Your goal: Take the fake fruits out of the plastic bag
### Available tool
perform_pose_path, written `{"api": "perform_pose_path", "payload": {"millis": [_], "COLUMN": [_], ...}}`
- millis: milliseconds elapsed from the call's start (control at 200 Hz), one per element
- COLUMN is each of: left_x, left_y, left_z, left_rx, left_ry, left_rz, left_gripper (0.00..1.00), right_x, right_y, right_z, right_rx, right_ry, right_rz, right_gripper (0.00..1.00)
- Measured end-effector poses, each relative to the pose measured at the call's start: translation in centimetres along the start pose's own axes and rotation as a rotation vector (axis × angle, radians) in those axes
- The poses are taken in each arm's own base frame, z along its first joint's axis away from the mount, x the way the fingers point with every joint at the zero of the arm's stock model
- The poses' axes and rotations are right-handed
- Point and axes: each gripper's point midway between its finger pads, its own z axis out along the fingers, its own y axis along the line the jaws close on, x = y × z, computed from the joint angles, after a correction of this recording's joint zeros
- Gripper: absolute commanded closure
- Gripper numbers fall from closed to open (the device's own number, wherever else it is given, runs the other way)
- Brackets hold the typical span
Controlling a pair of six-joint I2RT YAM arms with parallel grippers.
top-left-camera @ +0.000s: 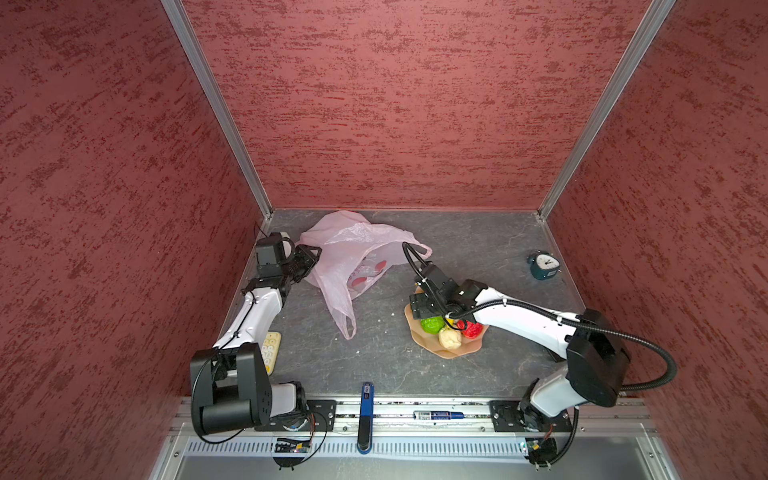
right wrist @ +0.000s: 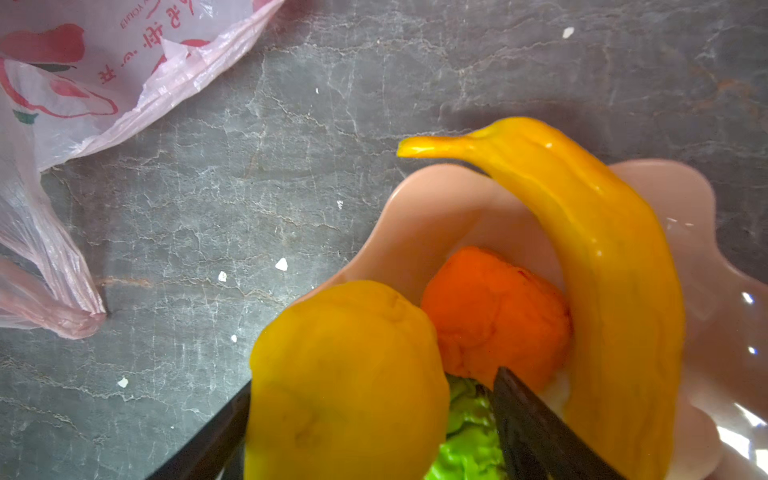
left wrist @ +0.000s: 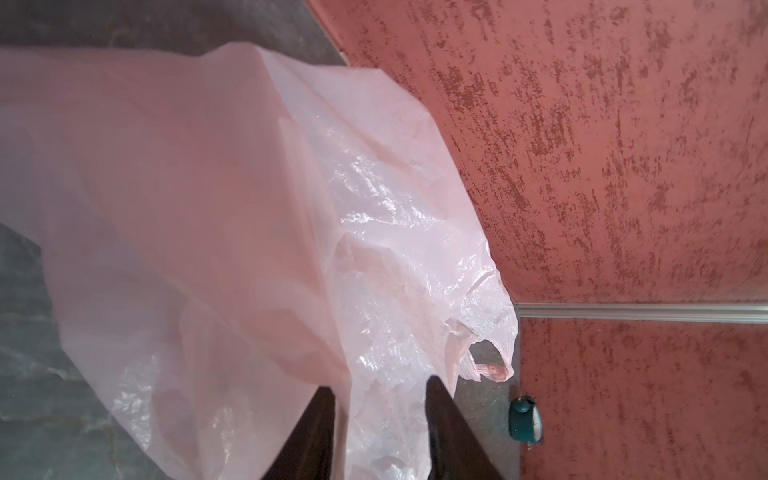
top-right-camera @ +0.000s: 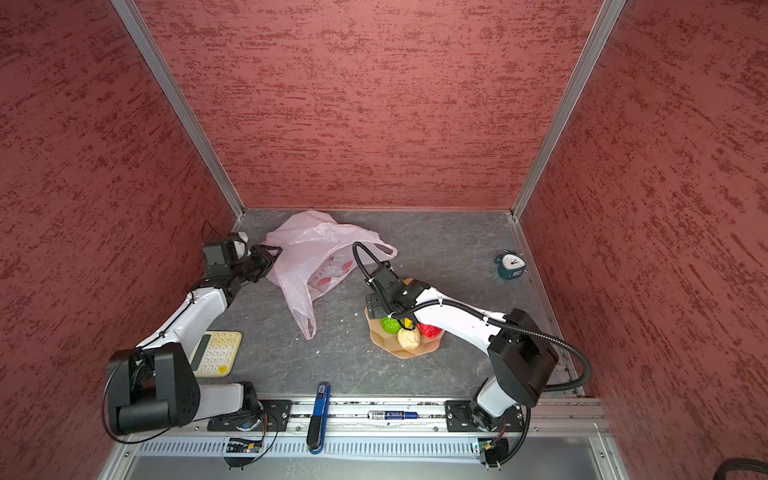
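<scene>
The pale pink plastic bag [top-left-camera: 353,253] [top-right-camera: 316,253] lies crumpled at the back left, its red prints [top-left-camera: 371,269] showing through. My left gripper [top-left-camera: 308,259] [left wrist: 380,384] is at the bag's left edge, open, with loose film [left wrist: 249,208] between its fingers. My right gripper [top-left-camera: 419,307] [right wrist: 374,378] hangs open over the peach dish [top-left-camera: 449,354] [right wrist: 424,216]. A yellow ball [right wrist: 345,374] sits between its fingers with a gap on one side. The dish also holds a banana [right wrist: 602,249] and orange [right wrist: 494,311], green [top-left-camera: 432,324], cream [top-left-camera: 451,338] and red [top-left-camera: 473,329] balls.
A teal alarm clock [top-left-camera: 543,266] stands at the back right. A cream calculator [top-right-camera: 216,353] lies at the front left beside the left arm. A blue tool [top-left-camera: 365,415] and a marker [top-left-camera: 440,414] rest on the front rail. Red walls enclose three sides.
</scene>
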Motion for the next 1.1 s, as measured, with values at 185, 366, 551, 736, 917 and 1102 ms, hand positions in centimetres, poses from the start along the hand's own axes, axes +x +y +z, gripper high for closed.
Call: {"api": "perform_pose_path", "payload": {"millis": [185, 366, 551, 736, 917, 1102], "left_x": [-2.4, -2.5, -2.1, -1.0, -0.2, 1.1], "left_y": [-2.8, -2.9, -2.3, 0.6, 6.1, 9.4], "left_z": [-0.9, -2.2, -4.8, -6.6, -8.0, -8.5], "left_rx": [0.042, 0.026, -0.005, -0.137, -0.350, -0.433], "left_ry": [-0.037, -0.035, -0.051, -0.086, -0.169, -0.329], "left_rz": [0.084, 0.113, 0.141, 0.149, 0.153, 0.323], "left_gripper": [0.09, 0.00, 0.01, 0.00, 0.01, 0.00], "right_x": [-2.9, -7.2, -9.0, -7.6, -5.2, -3.6], "right_y": [-0.7, -4.8, -11.7, -21.1, -27.4, -29.3], "right_z": [-4.0, -9.0, -11.7, -12.2, -11.3, -8.4], "right_rx": [-0.027, -0.022, 0.079, 0.269, 0.451, 0.548], "right_ry": [-0.127, -0.308, -0.471, -0.594, -0.650, -0.663], "right_rz": [0.046, 0.167, 0.303, 0.472, 0.536, 0.462], "right_gripper": [0.12, 0.10, 0.05, 0.01, 0.01, 0.01]}}
